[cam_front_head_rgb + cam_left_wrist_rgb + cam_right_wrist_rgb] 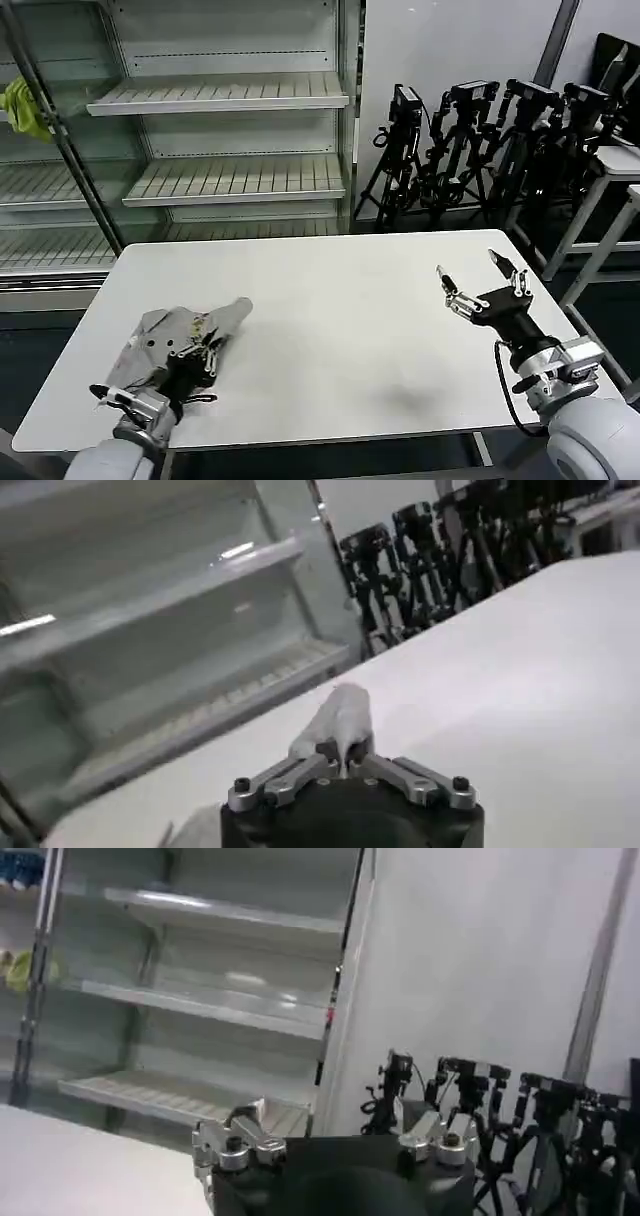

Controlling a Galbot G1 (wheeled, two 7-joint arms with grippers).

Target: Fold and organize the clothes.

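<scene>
From the head view, the left gripper (pixel 203 350) sits low at the near left of the white table (pixel 340 320), its fingers drawn together on the edge of the grey T-shirt (pixel 165 340). The shirt lies bunched in a compact heap directly under and just beyond that gripper, one sleeve or corner poking out toward the far right. The right gripper (pixel 480 285) hovers over the right side of the table, spread wide and holding nothing, well apart from the shirt.

The left wrist view looks along the closed fingers (pixel 345 760), with a tongue of grey T-shirt (pixel 335 720) pinched between them and stretching away across the table.

In the right wrist view the right gripper's fingers (pixel 235 1138) stand apart with shelves, a white wall and black tripods beyond.

I'd judge it's mid-fold or tidying the bundle; next comes laying that pinched edge down flat and letting go.
</scene>
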